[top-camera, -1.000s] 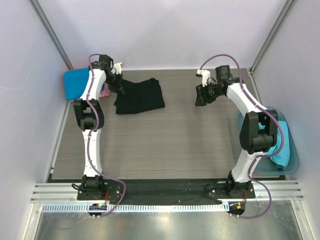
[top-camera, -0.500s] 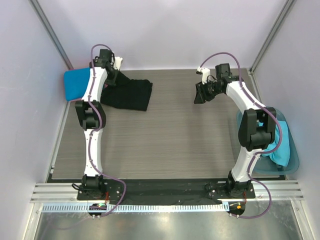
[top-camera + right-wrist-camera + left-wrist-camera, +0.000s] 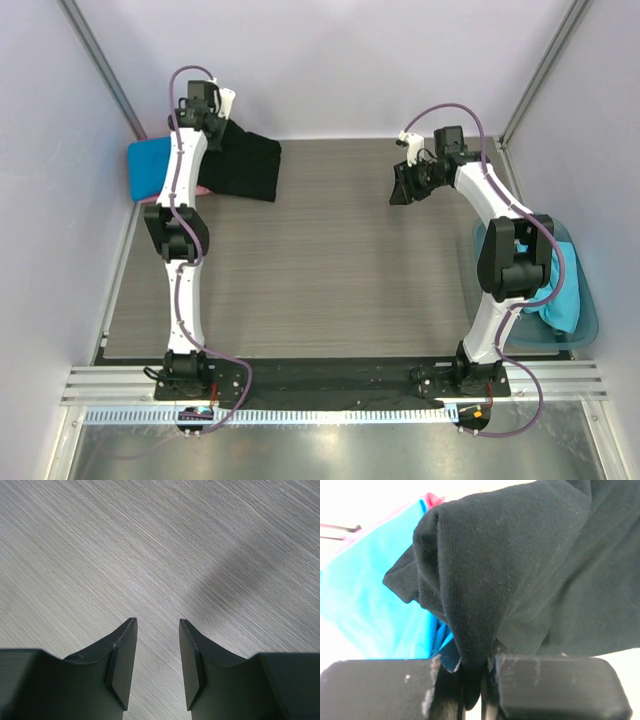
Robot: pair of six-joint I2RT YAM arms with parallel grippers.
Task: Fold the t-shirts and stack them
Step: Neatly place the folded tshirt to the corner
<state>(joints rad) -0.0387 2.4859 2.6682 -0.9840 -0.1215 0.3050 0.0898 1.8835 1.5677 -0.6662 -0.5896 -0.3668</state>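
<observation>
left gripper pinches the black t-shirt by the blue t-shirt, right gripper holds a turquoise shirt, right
Not quite. The right gripper holds nothing: the right wrist view shows its jaws apart over the table. The left gripper does pinch the black t-shirt by the blue t-shirt.

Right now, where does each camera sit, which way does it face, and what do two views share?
Top camera: high behind the arm bases, looking down on the table; left arm and right arm show whole.
Left wrist camera: faces along the left jaws, shut on the black shirt, blue shirt behind.
Right wrist camera: faces down at the table; the right jaws, open, hold nothing.
Shared: top and left wrist both show black shirt and blue shirt.
</observation>
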